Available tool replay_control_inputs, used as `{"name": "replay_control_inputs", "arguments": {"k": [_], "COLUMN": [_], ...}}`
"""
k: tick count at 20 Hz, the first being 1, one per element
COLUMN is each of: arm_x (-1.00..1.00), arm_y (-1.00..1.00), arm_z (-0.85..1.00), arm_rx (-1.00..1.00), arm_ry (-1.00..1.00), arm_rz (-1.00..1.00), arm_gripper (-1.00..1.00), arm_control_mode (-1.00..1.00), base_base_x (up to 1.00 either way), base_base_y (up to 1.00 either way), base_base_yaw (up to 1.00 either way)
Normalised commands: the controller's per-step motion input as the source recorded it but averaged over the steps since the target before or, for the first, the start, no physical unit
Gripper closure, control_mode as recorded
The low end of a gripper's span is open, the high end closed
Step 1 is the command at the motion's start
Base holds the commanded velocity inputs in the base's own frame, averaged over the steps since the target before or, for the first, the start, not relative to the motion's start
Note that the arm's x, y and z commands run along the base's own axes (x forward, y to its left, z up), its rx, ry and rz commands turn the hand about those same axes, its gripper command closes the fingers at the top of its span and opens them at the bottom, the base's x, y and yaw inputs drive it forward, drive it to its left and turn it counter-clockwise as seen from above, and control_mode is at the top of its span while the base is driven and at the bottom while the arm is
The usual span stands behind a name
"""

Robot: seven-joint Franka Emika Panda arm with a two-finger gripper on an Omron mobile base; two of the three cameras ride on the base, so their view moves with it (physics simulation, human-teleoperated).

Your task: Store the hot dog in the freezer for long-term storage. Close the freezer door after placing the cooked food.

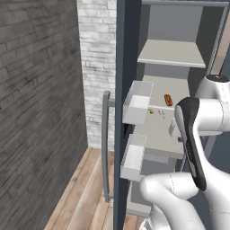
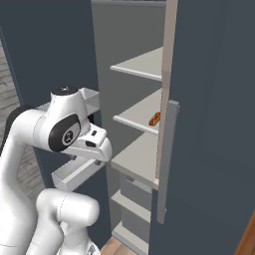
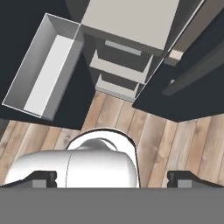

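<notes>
Orange-brown against the light grey shelf, the hot dog (image 1: pixel 168 99) lies on a middle shelf inside the freezer (image 1: pixel 173 67), close to the shelf's front edge and touched by nothing; the right base view shows it there too, close to the edge of the other door. So the storing step looks done, and what remains, as I judge it, is shutting the freezer door (image 1: pixel 120 112), which stands wide open with its inner face and two white bins (image 1: pixel 137 102) turned toward the compartment and its grey bar handle (image 1: pixel 106 143) on the outer side. The gripper (image 3: pixel 111 180) is outside the compartment, pointed down at the wooden floor (image 3: pixel 153 135), with the lower white bin and the freezer's bottom drawers (image 3: pixel 120 72) beyond it. Its two dark fingertips (image 3: pixel 41 178) stand far apart at the bottom corners of the hand view, with nothing between them, so the hand is empty. The next move calls for bringing the hand round to the door's outer face or its free edge and pushing it toward the cabinet. The arm's own elbow sits near the shelves, so it must clear the opening before the panel swings through, or the door will stop against it.
</notes>
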Motion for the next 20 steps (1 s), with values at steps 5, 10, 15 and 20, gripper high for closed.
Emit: {"name": "replay_control_inputs", "arguments": {"k": [5, 10, 15, 20], "arm_x": [-0.13, -0.01, 0.00, -0.05], "arm_y": [0.00, 0.00, 0.00, 0.00], "arm_z": [-0.25, -0.02, 0.00, 0.00], "arm_rx": [-0.06, -0.01, 0.00, 0.00], "arm_ry": [0.08, 0.02, 0.00, 0.00], "arm_rz": [0.01, 0.00, 0.00, 0.00], "arm_gripper": [-1.00, -1.00, -1.00, -1.00], "arm_control_mode": [-1.00, -1.00, -1.00, -1.00], "base_base_x": [0.00, 0.00, 0.00, 0.00], "base_base_y": [0.00, 0.00, 0.00, 0.00], "base_base_yaw": [0.00, 0.00, 0.00, 0.00]}}
